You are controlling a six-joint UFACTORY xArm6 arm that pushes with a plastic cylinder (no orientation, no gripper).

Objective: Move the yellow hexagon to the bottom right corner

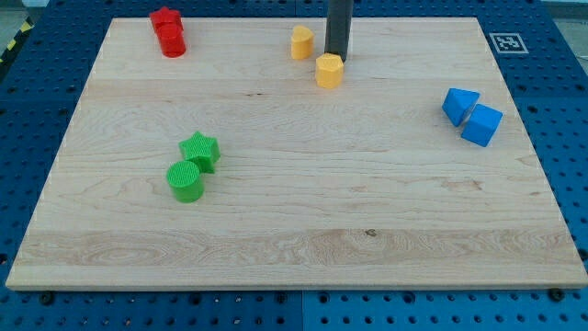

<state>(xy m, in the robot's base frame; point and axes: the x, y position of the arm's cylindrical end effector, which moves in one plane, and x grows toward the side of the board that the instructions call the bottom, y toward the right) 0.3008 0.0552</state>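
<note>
The yellow hexagon [329, 71] lies on the wooden board near the view's top, a little right of centre. My tip [336, 57] stands just behind it, touching or nearly touching its top edge. A second yellow block [301, 42], rounded in shape, lies just up and left of the hexagon, left of the rod.
A red star [166, 20] and a red cylinder [172, 40] sit together at the top left. A green star [200, 150] and a green cylinder [186, 180] lie at the left middle. Two blue blocks [458, 104] [481, 124] touch at the right. The wooden board [367, 230] lies on a blue pegboard.
</note>
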